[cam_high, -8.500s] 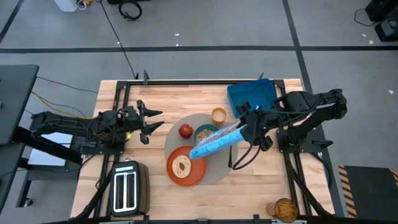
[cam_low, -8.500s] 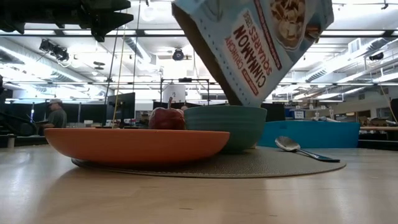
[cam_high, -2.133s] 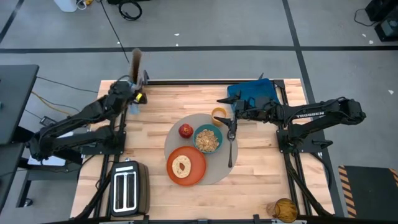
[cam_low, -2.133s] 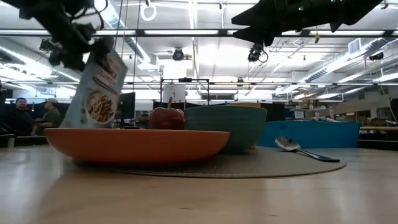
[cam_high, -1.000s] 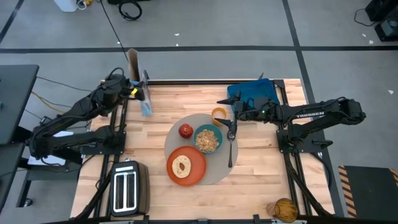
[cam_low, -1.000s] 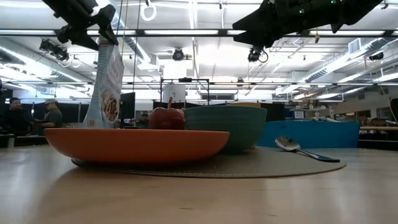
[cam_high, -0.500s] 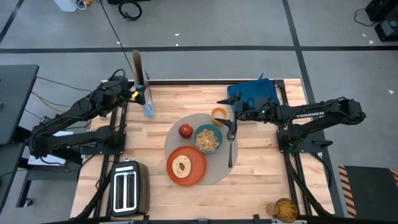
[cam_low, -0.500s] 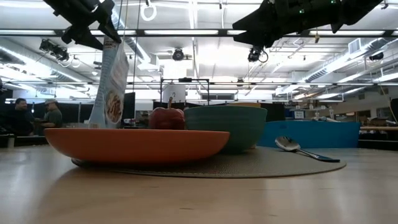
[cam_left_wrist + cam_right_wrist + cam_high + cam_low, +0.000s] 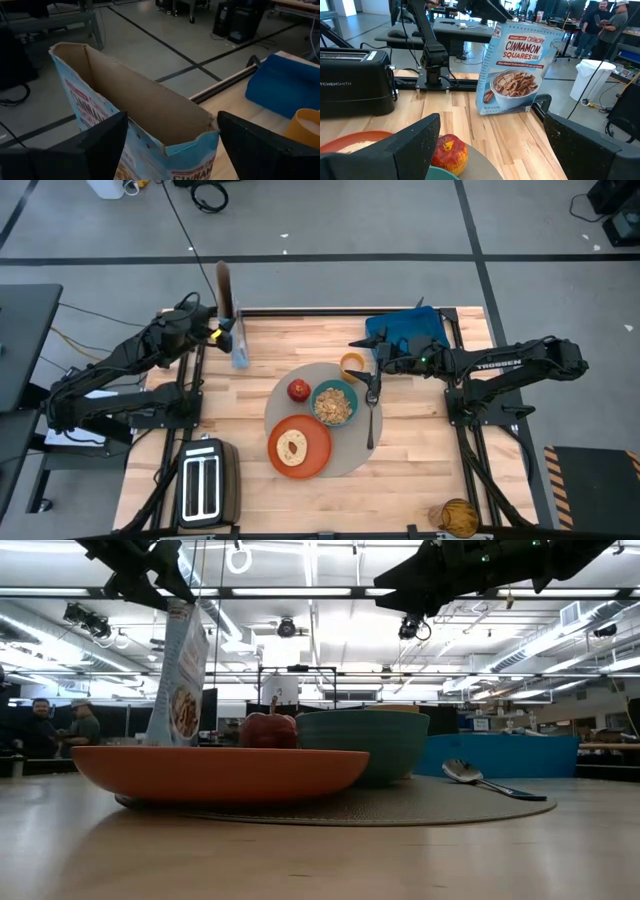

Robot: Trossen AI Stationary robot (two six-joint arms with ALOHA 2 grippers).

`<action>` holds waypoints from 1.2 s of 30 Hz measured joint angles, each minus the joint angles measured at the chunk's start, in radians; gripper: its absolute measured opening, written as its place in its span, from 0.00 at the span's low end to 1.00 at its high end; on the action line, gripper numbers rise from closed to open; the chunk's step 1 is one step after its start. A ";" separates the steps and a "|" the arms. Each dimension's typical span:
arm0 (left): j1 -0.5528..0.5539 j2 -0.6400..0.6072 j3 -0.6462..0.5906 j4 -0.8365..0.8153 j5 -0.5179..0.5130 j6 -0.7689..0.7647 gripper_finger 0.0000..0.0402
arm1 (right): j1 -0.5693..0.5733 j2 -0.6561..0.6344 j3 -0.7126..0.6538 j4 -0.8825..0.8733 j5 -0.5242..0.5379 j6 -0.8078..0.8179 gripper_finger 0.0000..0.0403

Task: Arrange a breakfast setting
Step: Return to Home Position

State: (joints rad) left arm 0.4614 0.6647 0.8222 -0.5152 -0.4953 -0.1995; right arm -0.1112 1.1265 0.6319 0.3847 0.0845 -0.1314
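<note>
A blue cinnamon-cereal box [image 9: 515, 70] with an open top stands at the table's far left, leaning slightly, and my left gripper [image 9: 171, 120] is open around its top. On the round mat [image 9: 345, 458] sit the orange plate [image 9: 313, 458] with toast [image 9: 292, 447], the teal bowl [image 9: 333, 383] full of cereal, and the red apple [image 9: 299, 390]. The spoon [image 9: 369, 425] lies on the mat's right side, and the orange-filled cup [image 9: 351, 365] stands at its far edge. My right gripper [image 9: 362, 362] hovers open above the cup and the spoon's bowl. My left gripper is open around the box's open top from outside. One finger [image 9: 107, 137] is on the printed front wall and the other finger [image 9: 235, 132] is at the box's end corner [image 9: 212, 127]. The fingers come from the table's left, slanting slightly down. The box's bottom [image 9: 502, 113] rests on the table.
A blue tray [image 9: 405, 335] sits at the far right under my right arm. A black toaster [image 9: 207, 488] stands at the near left corner. A round amber thing [image 9: 455, 517] is at the near right corner. Bare wood lies along the near edge. People stand in the room behind.
My left gripper has moved across and slightly up to the box. The box, earlier held tilted over the mat by my right gripper, now stands at the table's far left.
</note>
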 joint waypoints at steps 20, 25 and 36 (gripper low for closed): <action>0.002 -0.003 0.003 0.096 -0.065 0.107 0.79 | 0.001 0.000 0.000 -0.020 -0.008 0.008 0.90; 0.002 -0.008 0.003 0.099 -0.065 0.108 0.79 | 0.001 0.000 0.000 -0.023 -0.008 0.008 0.90; -0.062 -0.017 0.004 0.329 0.451 0.135 0.75 | -0.021 -0.080 0.002 0.010 -0.150 -0.001 0.90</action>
State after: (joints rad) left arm 0.3992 0.6478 0.8259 -0.1867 -0.0441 -0.0640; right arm -0.1322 1.0466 0.6338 0.3944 -0.0655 -0.1328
